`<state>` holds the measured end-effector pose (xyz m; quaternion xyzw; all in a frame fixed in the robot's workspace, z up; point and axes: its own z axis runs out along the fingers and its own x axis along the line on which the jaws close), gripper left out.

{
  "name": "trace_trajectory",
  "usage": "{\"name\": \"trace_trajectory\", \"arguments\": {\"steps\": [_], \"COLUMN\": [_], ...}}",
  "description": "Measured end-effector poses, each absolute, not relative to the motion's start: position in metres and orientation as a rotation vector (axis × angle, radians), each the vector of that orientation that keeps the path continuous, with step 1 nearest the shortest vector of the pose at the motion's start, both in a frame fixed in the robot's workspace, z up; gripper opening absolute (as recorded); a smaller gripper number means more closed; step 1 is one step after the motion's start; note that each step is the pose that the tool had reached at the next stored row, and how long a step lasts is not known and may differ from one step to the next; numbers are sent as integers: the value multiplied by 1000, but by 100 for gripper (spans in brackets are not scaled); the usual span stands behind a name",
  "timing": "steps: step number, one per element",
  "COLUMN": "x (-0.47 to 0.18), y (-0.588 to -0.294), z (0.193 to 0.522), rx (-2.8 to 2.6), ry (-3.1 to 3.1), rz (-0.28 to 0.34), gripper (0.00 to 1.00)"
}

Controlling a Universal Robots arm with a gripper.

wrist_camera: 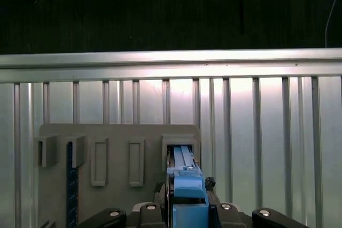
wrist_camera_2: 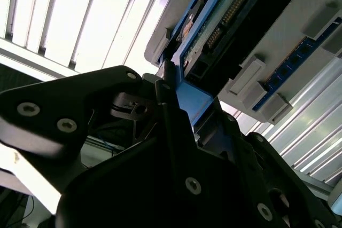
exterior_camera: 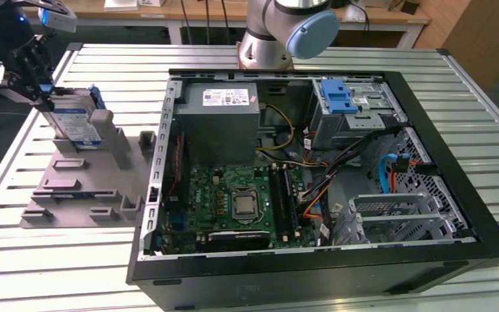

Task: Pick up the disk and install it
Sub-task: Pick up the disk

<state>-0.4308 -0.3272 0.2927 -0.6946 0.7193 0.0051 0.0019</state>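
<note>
The disk (exterior_camera: pixel 76 123), a silver drive with a white-and-blue label and a blue frame, stands on edge in a slot of the grey stand (exterior_camera: pixel 76 188) at the exterior view's left. My gripper (exterior_camera: pixel 43 91) sits at its upper far edge, shut on the blue frame. In the first wrist view the disk's blue edge (wrist_camera: pixel 184 185) runs from the stand's slot (wrist_camera: pixel 180 141) to my gripper (wrist_camera: pixel 187 212). In the second wrist view my gripper (wrist_camera_2: pixel 181 105) has a black finger on each side of the disk's blue frame (wrist_camera_2: pixel 192 100).
An open computer case (exterior_camera: pixel 457 195) lies on the slatted metal table (exterior_camera: pixel 102 58), right of the stand. Its metal drive bay with a blue latch (exterior_camera: pixel 340 97) is at the far right corner. The arm's base (exterior_camera: pixel 280 32) stands behind the case. A thin blue strip (wrist_camera: pixel 71 185) sits in another slot.
</note>
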Motion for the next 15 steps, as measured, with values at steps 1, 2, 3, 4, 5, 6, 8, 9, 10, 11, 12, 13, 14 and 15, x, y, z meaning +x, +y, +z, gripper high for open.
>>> {"name": "trace_trajectory", "arguments": {"steps": [1,2,3,4,5,6,8,9,10,11,12,13,14,15], "x": [-431,-431,-431,-431,-431,-431,-431,-431,-431,-431,-431,-431,-431,-431], "y": [-327,-327,-327,-327,-327,-327,-327,-327,-327,-327,-327,-327,-327,-327], "z": [293,294,295,296,297,298,300,301,301,302,302,303,304,304], "rx": [-2180,-2180,-2180,-2180,-2180,-2180,-2180,-2180,-2180,-2180,-2180,-2180,-2180,-2180], "ry": [2257,2257,2257,2257,2257,2257,2257,2257,2257,2257,2257,2257,2257,2257], "rz": [16,16,16,16,16,16,16,16,16,16,16,16,16,16], "gripper": [36,36,36,36,36,36,36,36,36,36,36,36,36,36]}}
